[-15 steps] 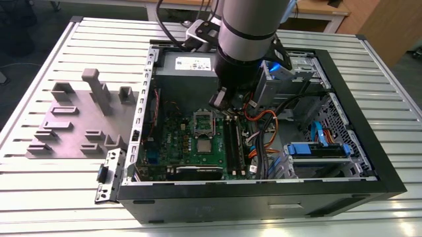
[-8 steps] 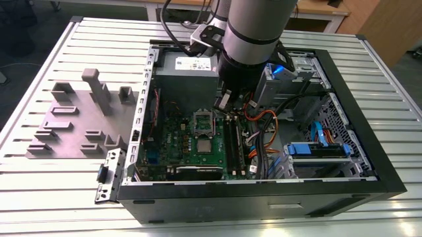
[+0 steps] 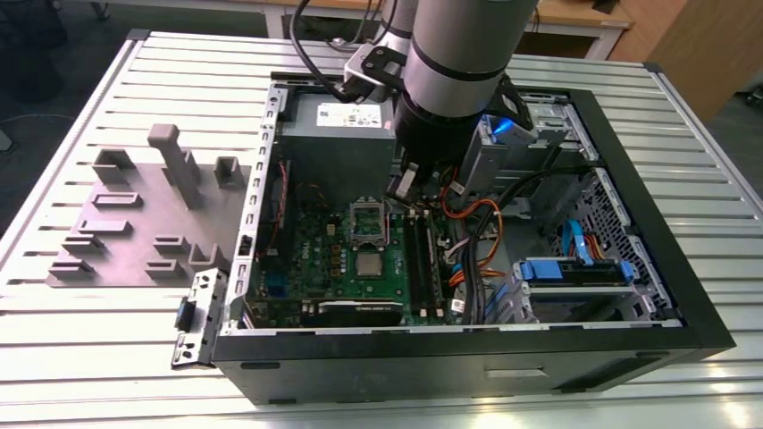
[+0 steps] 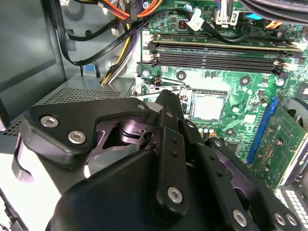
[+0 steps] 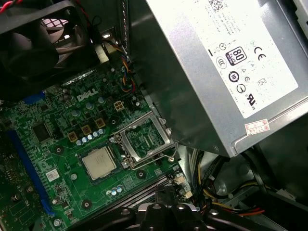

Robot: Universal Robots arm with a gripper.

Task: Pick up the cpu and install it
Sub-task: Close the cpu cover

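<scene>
Cpu (image 5: 99, 162) lies flat in motherboard (image 5: 57, 125) socket, just beside open frame. Also seen at (image 3: 368, 265) and (image 4: 208, 107). Gripper (image 4: 166, 103) hovers above socket, apart from cpu; jaws hold nothing, closed. Cpu looks light, stiff, smooth metal top, likely fragile underneath. Best hold judged by opposite thin edges, kept level. PSU (image 5: 216, 72) close beside socket.

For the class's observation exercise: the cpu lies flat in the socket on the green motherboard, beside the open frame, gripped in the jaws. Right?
Not quite. The cpu lies flat in the socket on the green motherboard, beside the open frame, but nothing grips it; the first wrist view shows it lying free.
</scene>
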